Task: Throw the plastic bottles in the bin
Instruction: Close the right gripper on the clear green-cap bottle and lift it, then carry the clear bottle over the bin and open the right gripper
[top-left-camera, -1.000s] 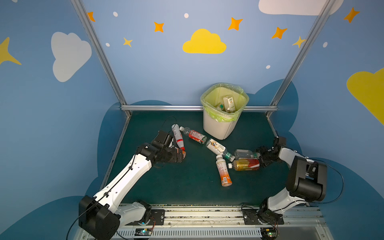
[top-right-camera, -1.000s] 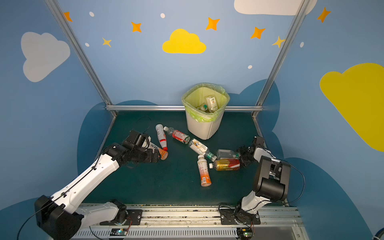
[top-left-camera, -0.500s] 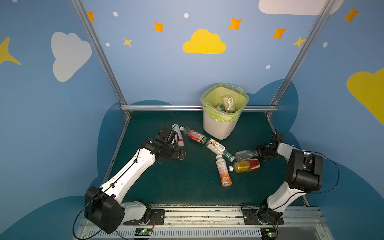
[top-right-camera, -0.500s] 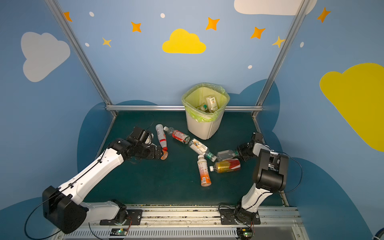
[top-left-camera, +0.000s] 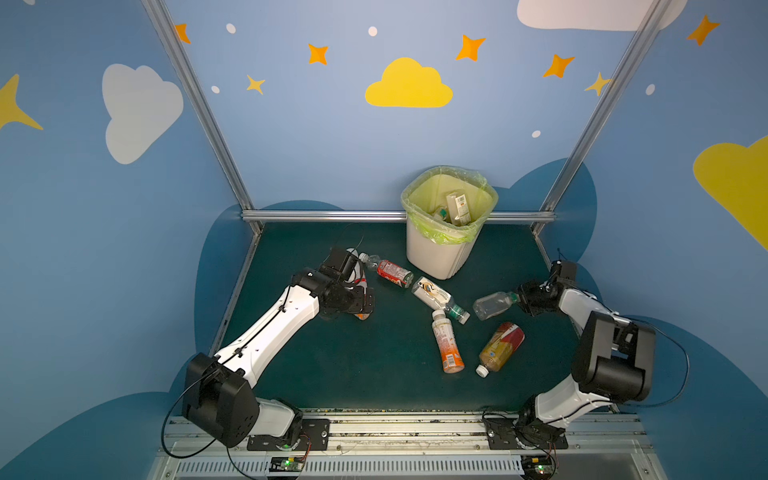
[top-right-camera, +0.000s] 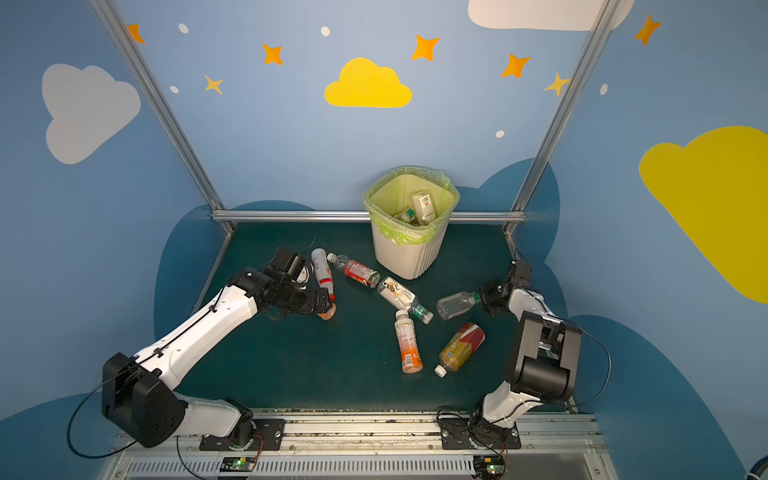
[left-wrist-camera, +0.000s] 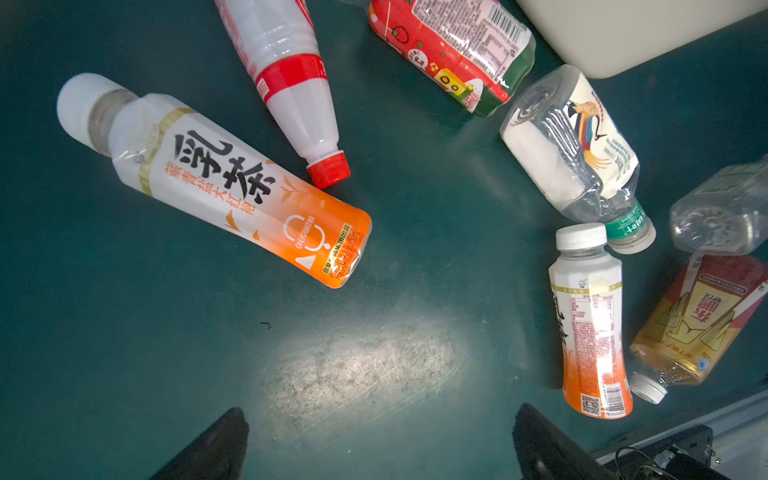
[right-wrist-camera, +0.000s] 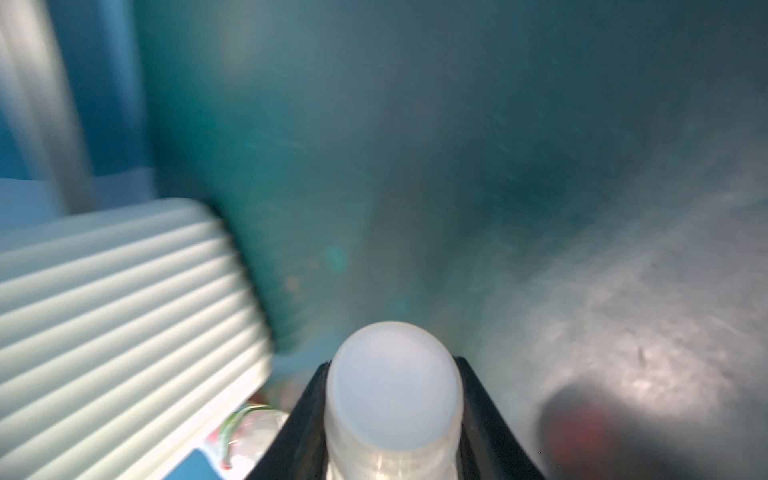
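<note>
Since a second ago the right gripper has closed on the neck of the clear bare bottle and drawn it off the brown tea bottle. The brown tea bottle lay level against it then. Now it lies slanted and apart, at 7 o'clock from the gripper, with its white cap toward 7 o'clock. In the blurred right wrist view the two black jaws pinch a milky rounded part of the held bottle. In both top views its body points to 9 o'clock from the gripper. Whether it clears the green mat I cannot tell. The bin, white with a yellow-green liner, stands at 10 o'clock from this gripper by the back rail. A few bottles lie inside it.

The left gripper, at 8 o'clock from the bin, is spread wide and holds nothing, its fingertips over bare mat. Just ahead of them an orange-and-white bottle with a white cap lies flat. A white bottle has its red cap just beside that one, perhaps touching. Onward toward 3 o'clock in the top views lie three more:
- a red-labelled bottle
- a clear bird-label bottle, near the bin's foot
- a second orange-and-white bottle, at 6 o'clock of the bird-label one
</note>
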